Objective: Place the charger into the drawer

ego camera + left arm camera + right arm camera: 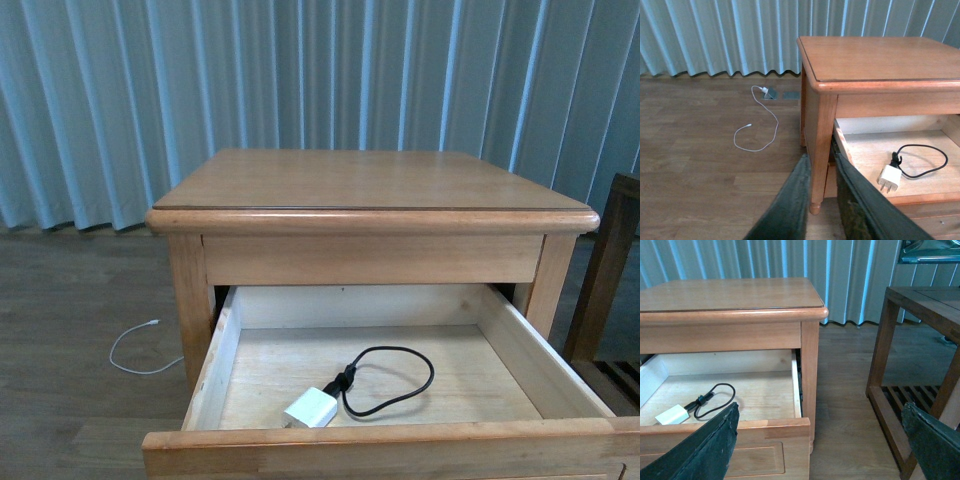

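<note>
The charger, a small white plug block with a black looped cable, lies on the floor of the pulled-out light-wood drawer, near its front. It also shows in the left wrist view and the right wrist view. My left gripper is nearly shut and empty, off the cabinet's left front leg. My right gripper is open and empty, off the drawer's right front corner. Neither arm shows in the front view.
The wooden bedside cabinet has a bare top. A thin white cable lies on the wood floor to its left. A darker wooden table with a slatted shelf stands close on the right. Curtains hang behind.
</note>
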{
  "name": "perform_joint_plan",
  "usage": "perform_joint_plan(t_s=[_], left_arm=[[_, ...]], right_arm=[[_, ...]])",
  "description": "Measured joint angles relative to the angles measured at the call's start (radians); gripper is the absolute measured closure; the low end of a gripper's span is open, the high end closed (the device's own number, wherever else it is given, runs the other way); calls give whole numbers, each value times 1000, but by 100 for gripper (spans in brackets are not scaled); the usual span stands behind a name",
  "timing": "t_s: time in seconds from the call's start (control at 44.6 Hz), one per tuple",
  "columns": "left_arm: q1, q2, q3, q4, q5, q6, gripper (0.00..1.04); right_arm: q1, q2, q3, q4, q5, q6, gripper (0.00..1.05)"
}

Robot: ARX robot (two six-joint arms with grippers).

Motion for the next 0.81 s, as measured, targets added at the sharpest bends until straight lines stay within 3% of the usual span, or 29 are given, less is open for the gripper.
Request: perform_joint_plan(t_s=[0.09,0.269,0.359,0.426,0.515,0.807], left_arm=[[59,-44,-50,4,54,-5,101],[136,-108,-117,8,126,-3,101],[227,-137,-139,8,245,-4,101],[267,-170,-147,-17,252,-4,101],[277,-266,-168,-100,266,-4,101],[278,-306,-203,-99,266,-4,101]], right_arm=[[0,0,0,0,0,0,8],[0,0,0,0,0,0,8],[0,0,0,0,0,0,8],[0,0,0,0,0,0,8],[0,0,0,0,0,0,8],[0,0,0,0,0,0,8]])
